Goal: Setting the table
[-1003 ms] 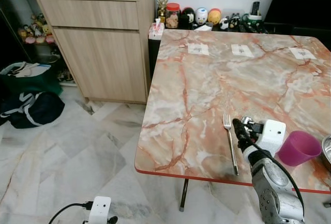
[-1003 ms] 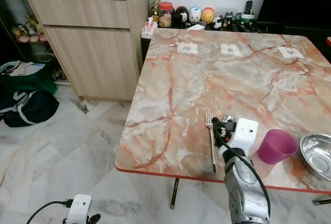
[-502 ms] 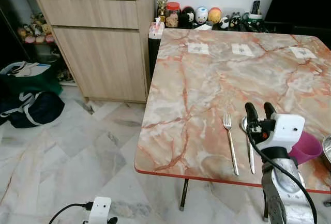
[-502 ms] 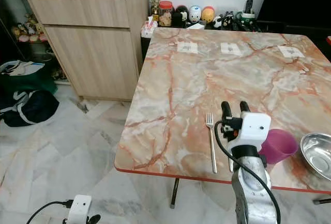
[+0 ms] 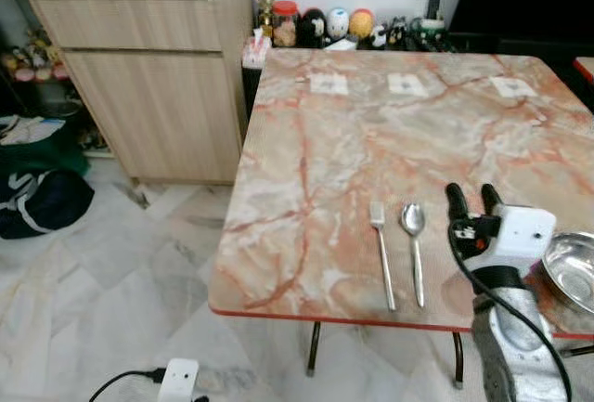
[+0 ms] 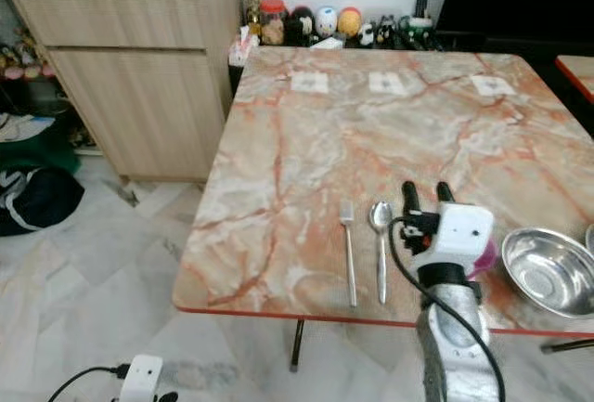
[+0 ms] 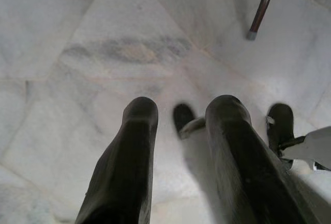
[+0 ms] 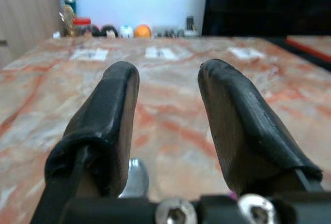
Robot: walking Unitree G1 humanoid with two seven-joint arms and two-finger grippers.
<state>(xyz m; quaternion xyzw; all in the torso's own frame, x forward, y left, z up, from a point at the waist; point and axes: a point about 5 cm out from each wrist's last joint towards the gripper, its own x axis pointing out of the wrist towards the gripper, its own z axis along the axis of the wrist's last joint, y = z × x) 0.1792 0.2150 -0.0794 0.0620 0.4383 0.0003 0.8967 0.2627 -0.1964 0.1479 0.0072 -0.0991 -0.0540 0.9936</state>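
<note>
Lying parallel: silver fork (image 5: 381,254), spoon (image 5: 414,251) | right gripper (image 5: 471,196) released, empty

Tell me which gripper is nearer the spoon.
Right. The right gripper hovers just beside the spoon over the table; the left gripper hangs low above the floor.
</note>
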